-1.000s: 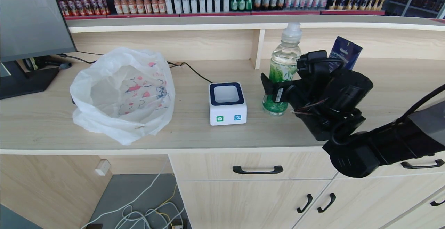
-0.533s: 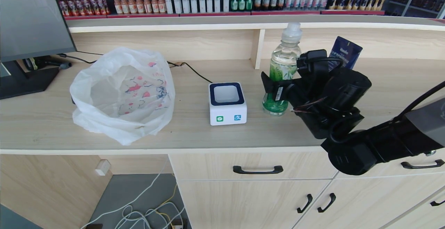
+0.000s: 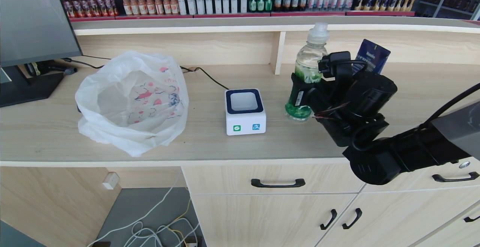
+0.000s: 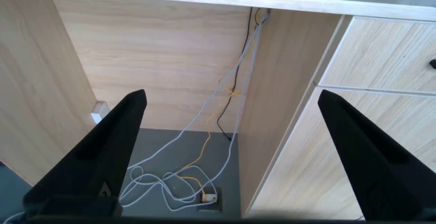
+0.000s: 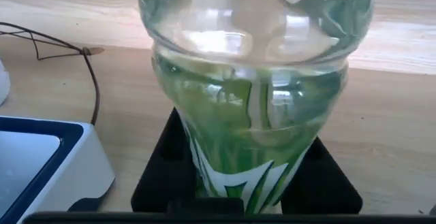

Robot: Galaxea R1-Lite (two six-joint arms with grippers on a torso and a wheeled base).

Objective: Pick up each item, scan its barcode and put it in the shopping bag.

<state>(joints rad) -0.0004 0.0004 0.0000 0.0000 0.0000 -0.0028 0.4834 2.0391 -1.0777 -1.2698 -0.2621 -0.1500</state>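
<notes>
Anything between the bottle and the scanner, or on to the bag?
Nothing visible between the bottle, in the right gripper, and the scanner, just bare counter. The scanner itself stands between bottle and shopping bag, so carry over it.

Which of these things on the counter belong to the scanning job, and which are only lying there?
Job: bottle in right gripper, scanner, shopping bag, blue pouch (likely next item).
Lying about: monitor, black cable, shelved drinks behind.

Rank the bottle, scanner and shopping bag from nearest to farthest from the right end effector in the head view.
1. bottle, in the right end effector, right side.
2. scanner, mid-counter.
3. shopping bag, on the left.
</notes>
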